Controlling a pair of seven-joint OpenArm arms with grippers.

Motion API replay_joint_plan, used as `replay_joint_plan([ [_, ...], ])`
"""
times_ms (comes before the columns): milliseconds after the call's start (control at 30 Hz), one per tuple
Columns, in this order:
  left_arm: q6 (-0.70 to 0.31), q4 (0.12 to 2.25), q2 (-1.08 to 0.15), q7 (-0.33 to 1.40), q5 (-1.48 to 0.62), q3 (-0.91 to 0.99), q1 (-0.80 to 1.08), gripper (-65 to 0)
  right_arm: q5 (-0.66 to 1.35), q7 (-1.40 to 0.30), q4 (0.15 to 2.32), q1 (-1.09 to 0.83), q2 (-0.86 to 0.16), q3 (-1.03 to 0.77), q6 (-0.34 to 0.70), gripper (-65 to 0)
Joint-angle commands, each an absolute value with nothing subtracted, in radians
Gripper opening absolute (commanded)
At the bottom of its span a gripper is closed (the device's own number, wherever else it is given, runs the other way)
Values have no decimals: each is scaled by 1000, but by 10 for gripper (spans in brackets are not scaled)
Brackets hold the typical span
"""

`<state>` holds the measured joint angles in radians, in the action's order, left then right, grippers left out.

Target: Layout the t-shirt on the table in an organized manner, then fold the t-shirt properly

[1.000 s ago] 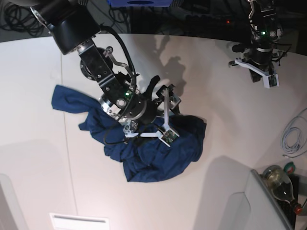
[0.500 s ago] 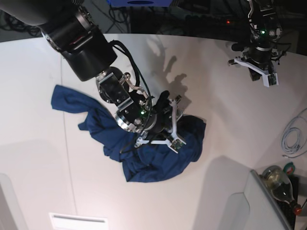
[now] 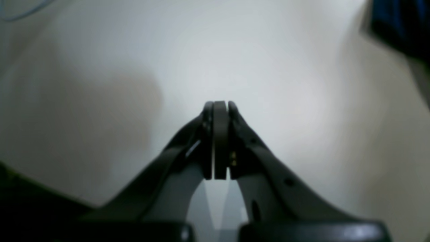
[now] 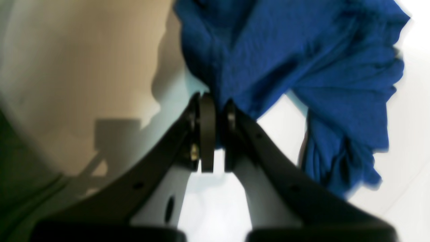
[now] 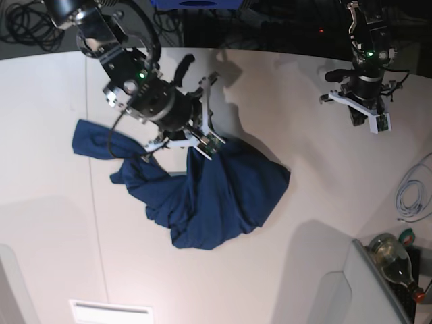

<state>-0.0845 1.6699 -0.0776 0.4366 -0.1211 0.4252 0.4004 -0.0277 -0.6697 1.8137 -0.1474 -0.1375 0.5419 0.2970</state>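
Observation:
The dark navy t-shirt lies crumpled on the white table, with one sleeve trailing off to the left. My right gripper hangs over the shirt's far edge, shut on a fold of the cloth. In the right wrist view the blue t-shirt is pinched at the right gripper and drapes away from it. My left gripper hovers at the table's far right, well away from the shirt. The left wrist view shows the left gripper shut and empty over bare table.
A coiled grey cable lies at the right edge. A glass bottle sits at the bottom right, beside a grey panel. A white label is near the front edge. Dark cables lie beyond the curved far edge.
My right gripper closed on the shirt and moved toward the table's far left, drawing the cloth's edge with it and smoothing the heap. The left arm has barely moved.

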Motion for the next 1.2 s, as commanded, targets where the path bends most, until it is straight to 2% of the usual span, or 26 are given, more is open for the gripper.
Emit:
replay_joint_plan([
  [0,-81,1687,-88,415,-119,429,383,-650,-19,-650,1886,-163,-156,542,298,-648],
  [67,-81,1672,-88,415,-119,429,357,-650,-19,-664,1979,-223,-209,509,298,-648],
  [167,-81,1627,-88,415,-119,410,315,-650,-18,-651,2025,-314,-223,390,298,-648],
  [400,-81,1555,-120,415,-119,303,278,-650,-19,-648,1817,-383,-214,147,298,-638],
  [467,-81,1557,-120,415,-119,282,269,-650,-18,-650,1742,-377,-208,133,305,-579],
  [633,-81,1587,-111,415,-127,182,255,-650,-19,-713,1761,-404,-171,73,392,-210],
  [667,-81,1596,-105,415,-127,140,242,-650,-19,-711,1791,-412,-160,39,397,-170],
  [833,-81,1564,-45,414,-128,-22,171,-650,-19,-711,1893,-380,-94,-117,401,-164],
  [967,-81,1480,56,410,-125,-120,113,-650,-21,-714,1782,-197,-85,-185,403,-161],
  [1100,-74,1349,77,410,-119,-214,77,-372,-25,-711,1465,33,-105,-220,403,-161],
  [1167,-74,1303,71,412,-119,-220,77,-326,-25,-710,1294,120,-133,-211,403,-161],
])
